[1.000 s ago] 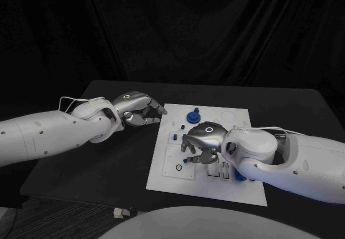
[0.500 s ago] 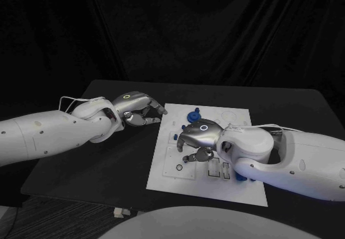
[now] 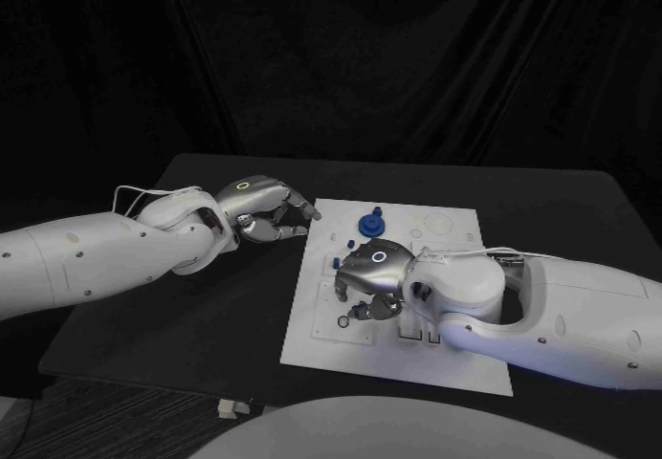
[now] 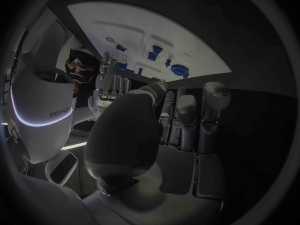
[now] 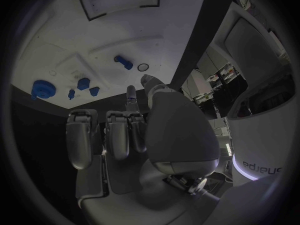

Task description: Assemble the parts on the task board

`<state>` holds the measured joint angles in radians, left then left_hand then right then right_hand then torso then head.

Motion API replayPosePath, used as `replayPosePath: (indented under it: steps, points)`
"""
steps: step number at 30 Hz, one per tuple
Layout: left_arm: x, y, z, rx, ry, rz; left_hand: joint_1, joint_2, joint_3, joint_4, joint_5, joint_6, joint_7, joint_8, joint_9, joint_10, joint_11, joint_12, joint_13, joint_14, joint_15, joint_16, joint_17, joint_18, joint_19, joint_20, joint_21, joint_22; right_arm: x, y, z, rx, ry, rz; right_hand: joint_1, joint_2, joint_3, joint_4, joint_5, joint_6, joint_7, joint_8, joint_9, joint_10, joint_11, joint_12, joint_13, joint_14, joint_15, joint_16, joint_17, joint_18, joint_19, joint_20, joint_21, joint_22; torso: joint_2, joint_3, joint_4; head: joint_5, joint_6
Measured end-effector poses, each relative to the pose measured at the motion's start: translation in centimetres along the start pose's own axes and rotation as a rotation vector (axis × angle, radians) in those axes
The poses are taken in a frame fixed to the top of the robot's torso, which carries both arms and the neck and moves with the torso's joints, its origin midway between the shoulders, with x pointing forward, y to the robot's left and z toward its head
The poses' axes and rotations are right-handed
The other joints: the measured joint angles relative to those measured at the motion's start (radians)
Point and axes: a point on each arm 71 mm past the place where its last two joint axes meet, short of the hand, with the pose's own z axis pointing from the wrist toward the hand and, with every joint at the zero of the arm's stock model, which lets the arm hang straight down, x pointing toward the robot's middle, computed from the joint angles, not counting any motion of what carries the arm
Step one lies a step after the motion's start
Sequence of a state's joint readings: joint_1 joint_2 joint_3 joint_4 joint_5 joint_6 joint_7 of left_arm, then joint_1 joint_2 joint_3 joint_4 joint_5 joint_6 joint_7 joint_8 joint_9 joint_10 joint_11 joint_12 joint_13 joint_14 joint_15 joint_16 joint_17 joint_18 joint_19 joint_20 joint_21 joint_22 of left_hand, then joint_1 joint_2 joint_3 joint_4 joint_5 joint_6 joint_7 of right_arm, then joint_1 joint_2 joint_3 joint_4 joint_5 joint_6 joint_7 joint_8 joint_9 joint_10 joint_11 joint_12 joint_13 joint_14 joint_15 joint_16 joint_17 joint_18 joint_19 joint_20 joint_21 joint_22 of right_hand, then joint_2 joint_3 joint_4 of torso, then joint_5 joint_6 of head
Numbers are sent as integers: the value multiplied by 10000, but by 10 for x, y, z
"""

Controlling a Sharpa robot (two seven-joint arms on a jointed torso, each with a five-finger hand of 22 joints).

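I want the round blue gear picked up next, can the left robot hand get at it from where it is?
Probably yes. The left robot hand sits just off the task board edge, and the blue gear stands uncovered near that corner; the right robot hand is nearer the robot.

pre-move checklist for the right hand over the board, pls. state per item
1. Right hand over the task board: ok.
2. Right hand holding a part: cannot tell; in the right wrist view its fingers look empty.
3. Left hand off the board, beside its far left corner: ok.
4. Large round blue part at the board's far end, untouched: ok.
5. Small blue part ahead of the fingers, beside a small ring: ok.
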<state>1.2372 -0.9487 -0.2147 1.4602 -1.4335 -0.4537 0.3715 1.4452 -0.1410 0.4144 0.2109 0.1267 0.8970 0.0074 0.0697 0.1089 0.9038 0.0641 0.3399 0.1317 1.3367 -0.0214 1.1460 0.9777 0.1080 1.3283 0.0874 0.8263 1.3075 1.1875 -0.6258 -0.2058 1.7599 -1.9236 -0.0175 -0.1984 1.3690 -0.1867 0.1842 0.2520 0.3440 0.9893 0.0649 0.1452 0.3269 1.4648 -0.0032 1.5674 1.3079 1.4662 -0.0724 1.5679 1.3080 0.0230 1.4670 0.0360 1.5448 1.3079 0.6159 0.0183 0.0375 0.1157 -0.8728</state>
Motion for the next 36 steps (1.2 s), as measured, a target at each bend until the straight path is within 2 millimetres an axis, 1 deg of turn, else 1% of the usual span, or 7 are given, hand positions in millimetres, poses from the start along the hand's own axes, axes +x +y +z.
replayPosePath:
  steps: [5, 8, 11, 13, 17, 22, 36]
  points:
    - [0, 0, 0, 2, 1, 0, 0, 0, 0, 0, 0, 0, 0, 0, 0, 0, 0, 0, -1, -1, 0, 0, 0, 0, 0, 0, 0, 0, 5, 2, 1, 79, 204, -83, 0, 0, -47, 47, 0, -124, 124, 0, 113, 3, 75, 0, 0, 0, 0, 0, -1, 2, 0, 0, 37, -1, 0, 0, 0, 12, 0]
    - [0, 0, 0, 0, 1, 1, 0, 0, 0, 0, 0, 0, 0, 0, 1, 0, 0, 0, -1, 0, 0, 0, 0, 0, 0, 0, 0, -1, 7, 2, 1, 147, 329, -132, 0, 0, -47, 47, 71, -199, 199, 0, 188, 37, 109, 0, -1, -1, 74, 0, -2, 2, -30, 30, 37, -1, -1, 0, -1, 12, 0]
    - [0, 0, 0, 1, 2, 1, 0, 0, 0, 0, 0, 0, 0, 0, 1, 0, 0, 0, -1, 0, 0, 0, 0, 0, 0, 0, 0, 0, 9, 2, 1, 220, 440, -169, 36, -37, -48, 47, 282, -328, 208, 0, 289, 0, 145, 0, -1, -1, 74, 0, -2, 2, 3, 77, 37, -1, -2, 0, -6, 12, 0]
    - [0, 0, 0, 3, 2, 0, 0, 0, 0, 0, 0, 0, 0, 0, 1, 0, 0, 0, -1, 0, 0, 0, 1, 0, 0, 0, 0, -1, 10, 2, 2, 266, 496, -187, 36, -37, -47, 47, 454, -412, 230, 0, 362, 0, 145, 0, -1, -2, 145, 0, -2, 2, 3, 77, 37, -2, -2, 0, -6, 12, 0]
    - [0, 0, 0, 4, 4, -1, 0, 0, 0, 0, 0, 0, 0, 0, 1, 0, 0, 0, -1, 0, 0, 0, 1, 1, 0, 0, 0, -1, 13, 1, 2, 364, 586, -210, 74, 2, -45, 45, 509, -412, 230, 0, 408, 35, 180, 0, -2, -2, 145, 0, -2, 3, -34, 110, 37, -2, -3, 0, -6, 2, 0]
    - [0, 0, 0, 3, 7, -4, 0, 0, 0, 0, 0, 0, 0, 0, 1, 0, 0, 0, -1, 0, 0, 0, 1, 0, 0, 0, 0, -1, 14, 0, 3, 464, 606, -250, 153, 80, 79, -79, 825, -447, 266, 58, 550, 0, 215, -1, -3, -2, 145, 0, -3, 4, -1, 144, -20, -3, -3, 0, -5, 1, 0]
    - [1, 0, 0, -5, 22, -14, 0, 0, 0, 0, 0, 0, 0, 0, -6, 0, 0, 0, -2, 0, 0, 0, -7, 1, 0, 0, -37, -1, 18, -3, 4, 625, 631, -329, 207, 134, 215, -217, 1012, -447, 266, 95, 658, 0, 214, -1, -4, -2, 144, -1, -4, 5, -37, 180, -43, -4, -7, -3, -2, -12, 0]
